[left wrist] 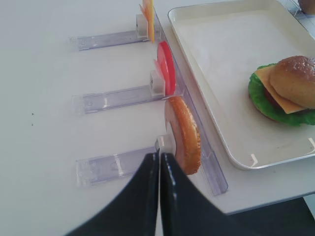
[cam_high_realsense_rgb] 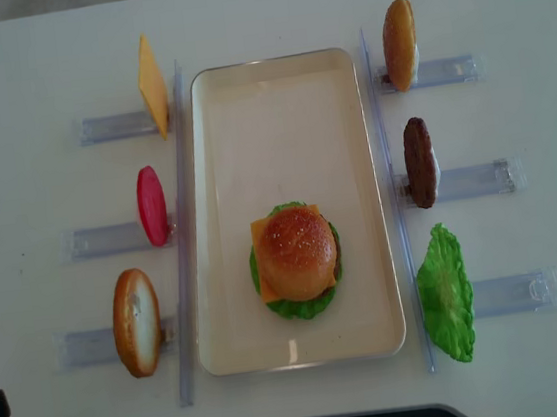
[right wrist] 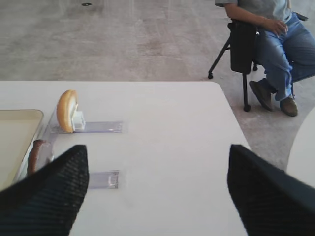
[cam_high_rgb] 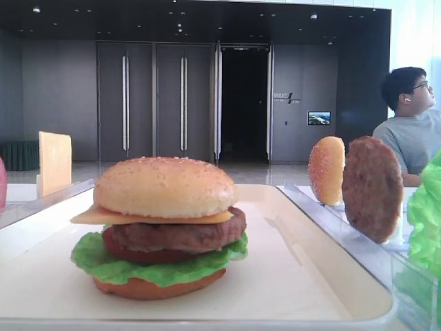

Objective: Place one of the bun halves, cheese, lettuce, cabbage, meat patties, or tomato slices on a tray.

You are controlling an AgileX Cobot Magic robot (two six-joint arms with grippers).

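- Golden and dotted with seeds, the bun top [cam_high_realsense_rgb: 295, 252] sits on the very top of a finished burger.
- Under it, going down, are the cheese [cam_high_rgb: 148, 216], the meat patty [cam_high_rgb: 180, 233], a bit of red tomato slice [cam_high_rgb: 138, 254], the lettuce [cam_high_rgb: 155, 267] and the bun bottom [cam_high_rgb: 155, 287].
- The burger stands inside the cream tray [cam_high_realsense_rgb: 276, 98], near its 6 o'clock end in the top view.
- So the stacking step looks done, or close to done.
- Spare pieces stand on edge in clear holders [cam_high_realsense_rgb: 106, 239] around the tray.
- At 9 o'clock of the burger is a spare bun bottom [cam_high_realsense_rgb: 136, 322], with a spare tomato slice [cam_high_realsense_rgb: 151, 206] and a spare cheese [cam_high_realsense_rgb: 152, 86] up toward 11 o'clock.
- At 3 o'clock is a spare lettuce [cam_high_realsense_rgb: 443, 293], with a spare patty [cam_high_realsense_rgb: 419, 162] and a spare bun top [cam_high_realsense_rgb: 400, 44] toward 1 o'clock.
- The left gripper [left wrist: 160, 160] is pinched tight with nothing in it, well short of the spare bun bottom.
- The right gripper [right wrist: 157, 182] is spread wide and empty, over bare table [right wrist: 167, 137].
- I think the next move, if any, is to open the left gripper, take a spare piece by its edges, and lay it flat on the tray.
- I cannot tell which piece is meant to go next.
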